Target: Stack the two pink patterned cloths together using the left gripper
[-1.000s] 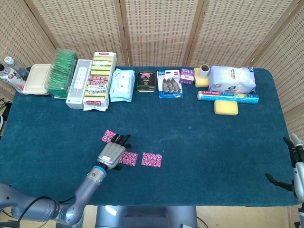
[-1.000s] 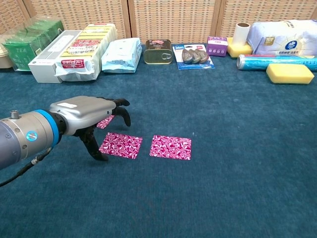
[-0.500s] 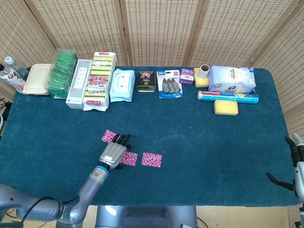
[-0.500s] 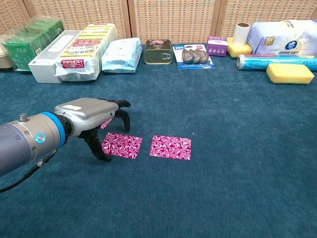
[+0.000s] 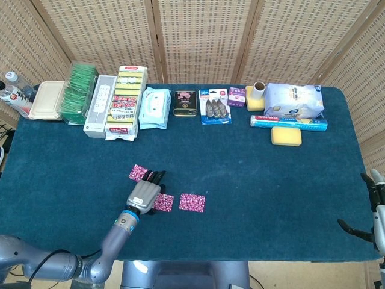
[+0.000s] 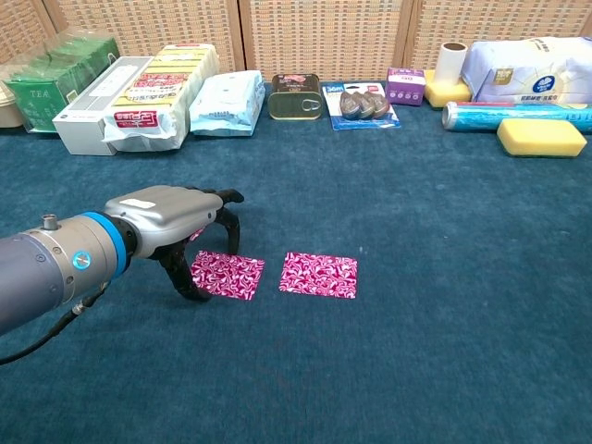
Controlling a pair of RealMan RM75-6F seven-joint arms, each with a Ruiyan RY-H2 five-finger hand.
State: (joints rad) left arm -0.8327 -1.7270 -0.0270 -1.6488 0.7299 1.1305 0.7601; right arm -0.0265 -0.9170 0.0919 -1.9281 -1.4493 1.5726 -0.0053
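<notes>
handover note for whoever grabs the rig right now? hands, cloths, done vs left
Left hand: over the left edge of the middle pink cloth, fingers curled down around it; grip not confirmable.
Right hand: at the table's right edge, idle, holding nothing.
Cloths: three pink patterned ones show in the head view. The right cloth lies flat beside the middle one, apart. A third cloth lies behind the left hand.
Done: nothing stacked.
Left: lift the middle cloth, lay it on another.

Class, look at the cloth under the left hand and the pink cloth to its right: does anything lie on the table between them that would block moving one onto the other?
Nothing visible does. The left hand is at the middle pink cloth; only bare table separates it from the right pink cloth.
</notes>
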